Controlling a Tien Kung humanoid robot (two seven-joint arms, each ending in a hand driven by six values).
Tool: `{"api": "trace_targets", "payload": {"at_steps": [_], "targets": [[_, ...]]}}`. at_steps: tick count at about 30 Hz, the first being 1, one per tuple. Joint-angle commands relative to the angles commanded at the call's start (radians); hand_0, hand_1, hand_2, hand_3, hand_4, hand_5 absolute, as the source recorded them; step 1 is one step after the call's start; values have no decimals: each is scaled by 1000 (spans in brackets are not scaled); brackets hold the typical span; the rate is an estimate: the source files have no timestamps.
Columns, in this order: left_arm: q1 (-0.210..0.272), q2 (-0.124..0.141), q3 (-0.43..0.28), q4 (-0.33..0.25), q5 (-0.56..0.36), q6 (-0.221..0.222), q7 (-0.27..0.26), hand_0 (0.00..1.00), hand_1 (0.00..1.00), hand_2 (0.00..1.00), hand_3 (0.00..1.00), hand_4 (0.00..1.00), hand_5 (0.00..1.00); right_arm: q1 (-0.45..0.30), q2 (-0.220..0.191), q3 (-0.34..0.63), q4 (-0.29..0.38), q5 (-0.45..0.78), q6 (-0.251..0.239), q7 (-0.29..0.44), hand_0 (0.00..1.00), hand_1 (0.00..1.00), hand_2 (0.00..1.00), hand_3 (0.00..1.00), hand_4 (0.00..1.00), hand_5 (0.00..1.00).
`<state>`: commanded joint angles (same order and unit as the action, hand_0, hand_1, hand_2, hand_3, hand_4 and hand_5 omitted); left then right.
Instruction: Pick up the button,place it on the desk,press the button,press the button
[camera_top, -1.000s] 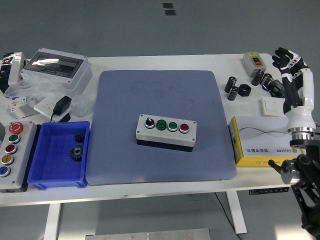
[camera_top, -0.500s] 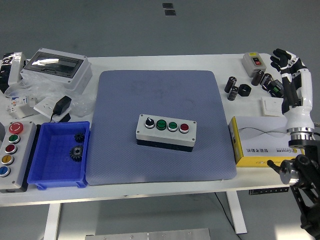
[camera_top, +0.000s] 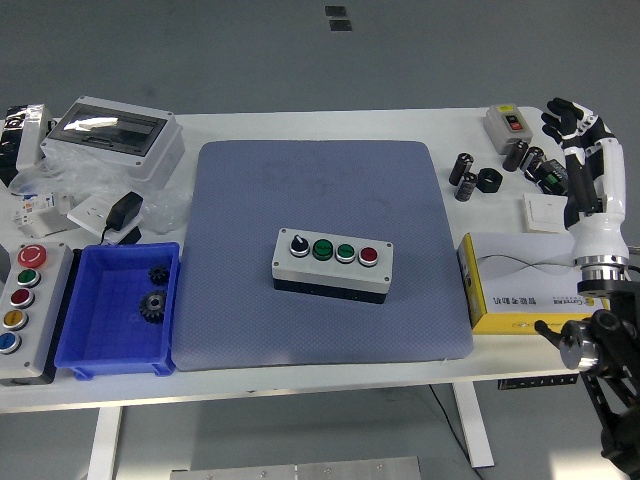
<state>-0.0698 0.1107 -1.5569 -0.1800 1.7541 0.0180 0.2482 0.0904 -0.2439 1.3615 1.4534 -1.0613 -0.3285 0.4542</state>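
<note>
Plainly, the white surface (camera_top: 330, 124) filled most of the head view, with grey floor beyond its far edge and nobody standing there. A large blue-grey mat (camera_top: 318, 200) covered its middle, probably to mark the working area and stop things sliding. On the mat, a little nearer the near edge, sat the button box (camera_top: 332, 264), flat and upright with its black knob, two green buttons and one red button facing up, so it appeared already set down and ready for pressing. The right hand (camera_top: 568, 120) hung raised over the far right corner, fingers loosely spread and holding nothing, well apart from the box. At the left edge lay a blue bin (camera_top: 100, 352) holding gears, likely just stored there. A yellow carton (camera_top: 520, 295) sat near the right near corner.
</note>
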Motion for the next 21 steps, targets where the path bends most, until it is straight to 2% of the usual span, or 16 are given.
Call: {"api": "trace_targets", "payload": {"at_steps": [21], "targets": [[15,-16,-2,0,-23,7,6,614,517,531,603,624,218,-1,0,0,-8,2,0,-4,779,731,736,677,792,695]]}}
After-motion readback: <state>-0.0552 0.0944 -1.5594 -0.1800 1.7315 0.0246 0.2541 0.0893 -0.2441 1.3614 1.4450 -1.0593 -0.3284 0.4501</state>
